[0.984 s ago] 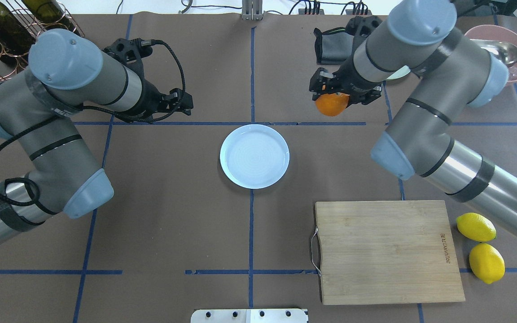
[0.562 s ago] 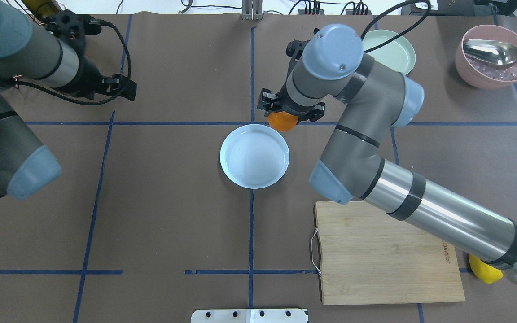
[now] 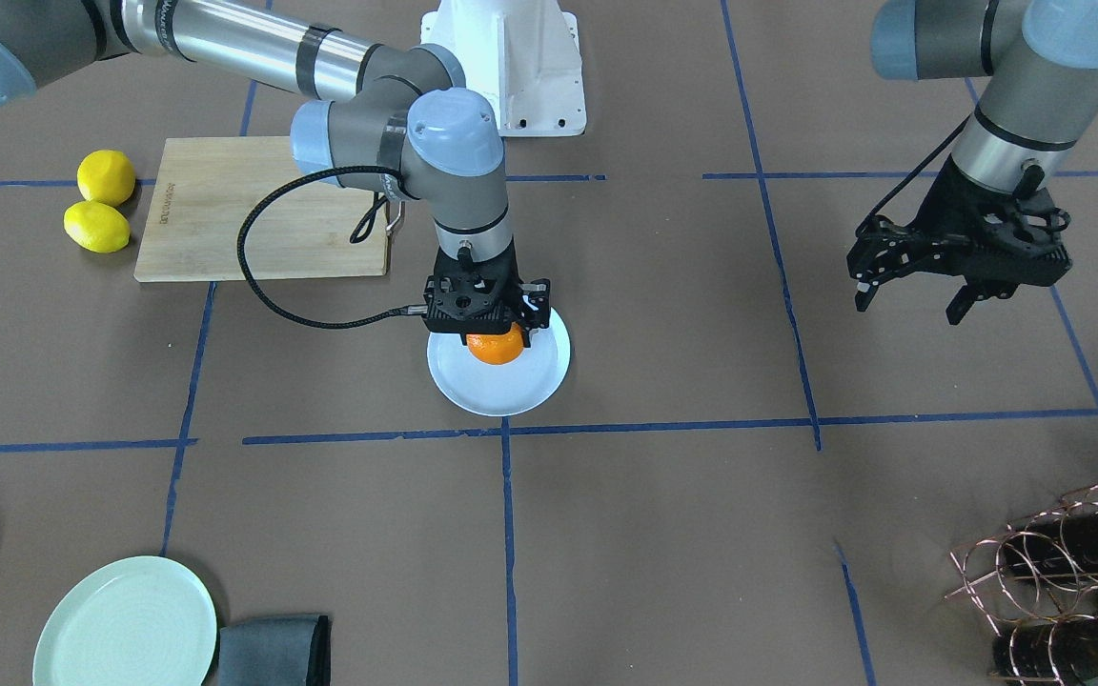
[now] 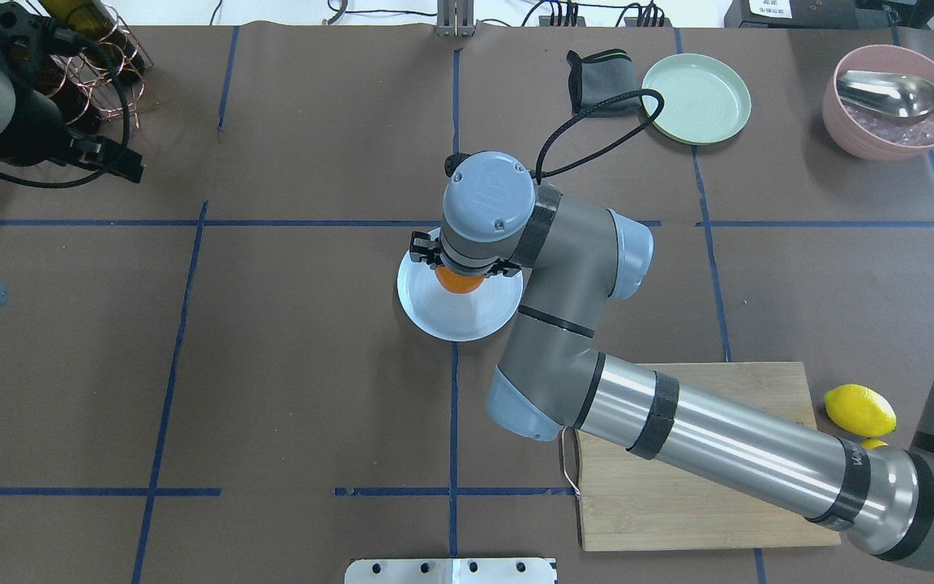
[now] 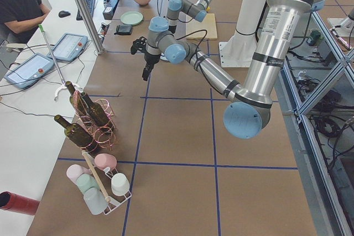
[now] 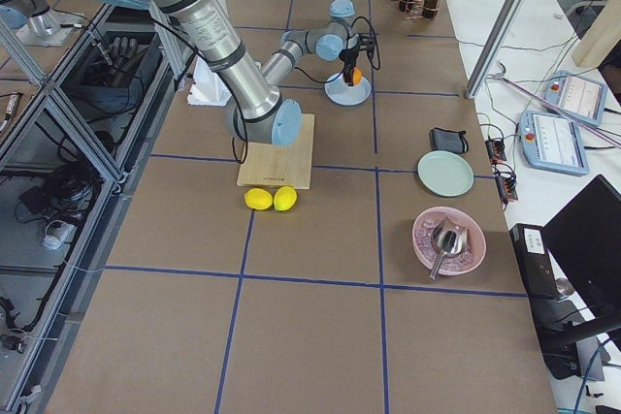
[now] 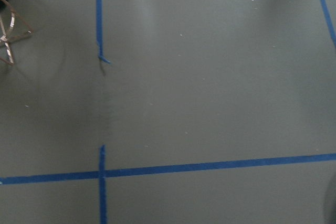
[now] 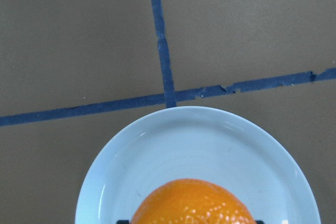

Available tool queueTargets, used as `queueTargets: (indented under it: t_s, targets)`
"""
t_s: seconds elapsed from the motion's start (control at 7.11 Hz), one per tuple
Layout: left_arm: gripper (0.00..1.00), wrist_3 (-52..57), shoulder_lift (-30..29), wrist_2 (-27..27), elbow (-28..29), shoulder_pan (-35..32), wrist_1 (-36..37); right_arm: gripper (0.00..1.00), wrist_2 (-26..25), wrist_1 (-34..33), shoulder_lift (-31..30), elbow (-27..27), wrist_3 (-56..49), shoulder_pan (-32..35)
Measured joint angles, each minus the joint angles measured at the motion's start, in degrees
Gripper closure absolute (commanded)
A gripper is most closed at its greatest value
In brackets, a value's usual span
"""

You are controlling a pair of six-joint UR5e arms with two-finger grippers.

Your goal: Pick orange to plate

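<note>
My right gripper (image 3: pixel 495 335) is shut on the orange (image 3: pixel 497 349), a small bright mandarin, and holds it over the pale bluish-white plate (image 3: pixel 511 395) at the table's centre. From overhead the wrist hides most of the orange (image 4: pixel 457 282) above the plate (image 4: pixel 455 320). The right wrist view shows the orange (image 8: pixel 194 203) low in the picture with the plate (image 8: pixel 199 140) right beneath it. Whether the fruit touches the plate I cannot tell. My left gripper (image 3: pixel 907 307) hangs open and empty far off to the robot's left.
A wooden cutting board (image 4: pixel 637 503) lies under my right forearm, with two lemons (image 3: pixel 106 176) beside it. A mint-green plate (image 4: pixel 696 87), a dark cloth (image 4: pixel 597 81) and a pink bowl with a spoon (image 4: pixel 889 122) stand at the back right. A bottle rack (image 4: pixel 86 57) is back left.
My right arm has carried the orange from the back right leftwards and down over the plate. The left arm has drawn back to the far left.
</note>
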Motion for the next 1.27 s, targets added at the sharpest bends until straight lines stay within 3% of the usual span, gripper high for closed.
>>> queueTargets:
  t_s: [0.14, 0.42, 0.7, 0.98, 1.27]
  targets:
    - [0.00, 2.53, 1.53, -0.23, 0.32, -1.75, -0.36, 0.01, -0.20, 0.16, 0.00, -0.39, -0.06, -0.19]
    - [0.00, 4.24, 2.43, -0.28, 1.43, -4.09, -0.39, 0.00, -0.85, 0.38, -0.15, -0.51, -0.20, 0.01]
    - [0.00, 4.54, 2.83, -0.32, 2.61, -6.61, -0.28, 0.00, 1.71, -2.40, -0.33, 1.86, -0.50, 2.22]
    - [0.00, 6.21, 3.15, -0.35, 3.73, -8.31, -0.17, 0.00, 8.64, -13.38, -2.82, 11.52, -5.90, 8.36]
    - [0.00, 18.93, 4.53, -1.66, 6.31, -12.63, 0.03, 0.00, 13.73, -26.62, -10.54, 25.15, -22.43, 17.55]
